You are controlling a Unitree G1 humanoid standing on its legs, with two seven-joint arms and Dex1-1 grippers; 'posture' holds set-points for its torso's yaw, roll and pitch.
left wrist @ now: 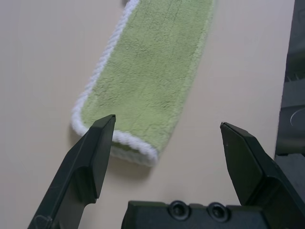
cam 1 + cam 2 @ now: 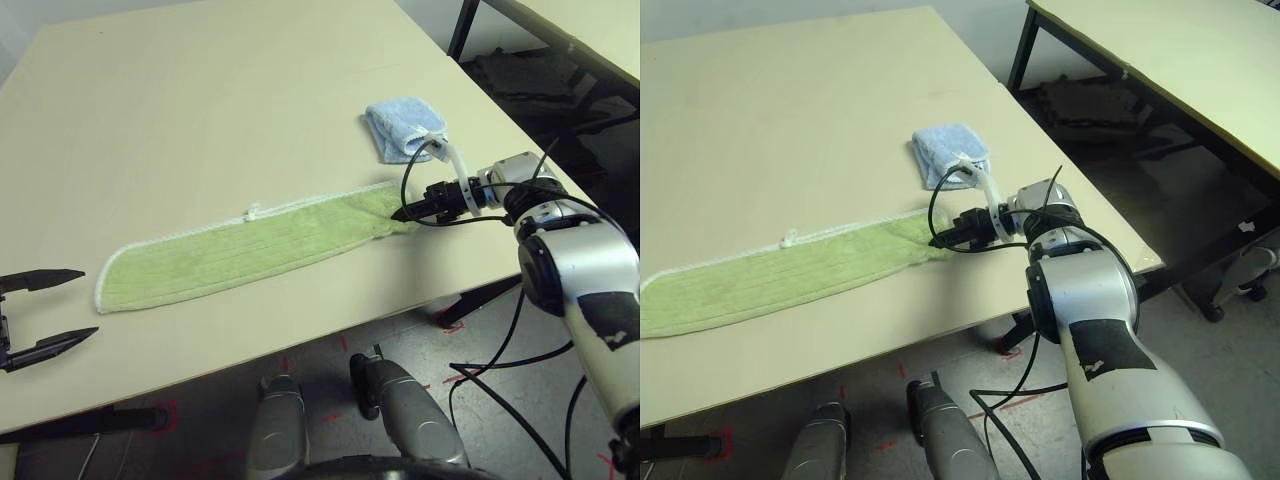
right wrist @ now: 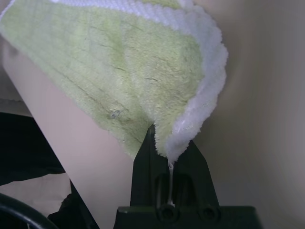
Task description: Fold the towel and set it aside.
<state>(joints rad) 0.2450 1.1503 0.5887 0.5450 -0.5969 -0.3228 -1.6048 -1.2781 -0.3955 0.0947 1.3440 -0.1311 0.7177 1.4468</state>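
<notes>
Cream table (image 2: 200, 100), matte top, evenly lit. Small folded blue cloth (image 2: 402, 128) sits on it near the right edge. Grey floor (image 2: 330, 370) below the table's near edge, with red tape marks (image 2: 163, 412). Second cream table (image 2: 1180, 70) on a black frame stands right of the first one; dark clutter (image 2: 1090, 105) lies under it.

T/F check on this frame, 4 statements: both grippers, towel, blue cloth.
1. The right gripper is shut on the towel. True.
2. The left gripper is shut on the towel's other end. False: it is open, jaws wide, near that end and holding nothing.
3. The blue cloth lies on top of the towel. False: it lies apart, farther back on the table.
4. The towel lies as a long strip. True.
</notes>
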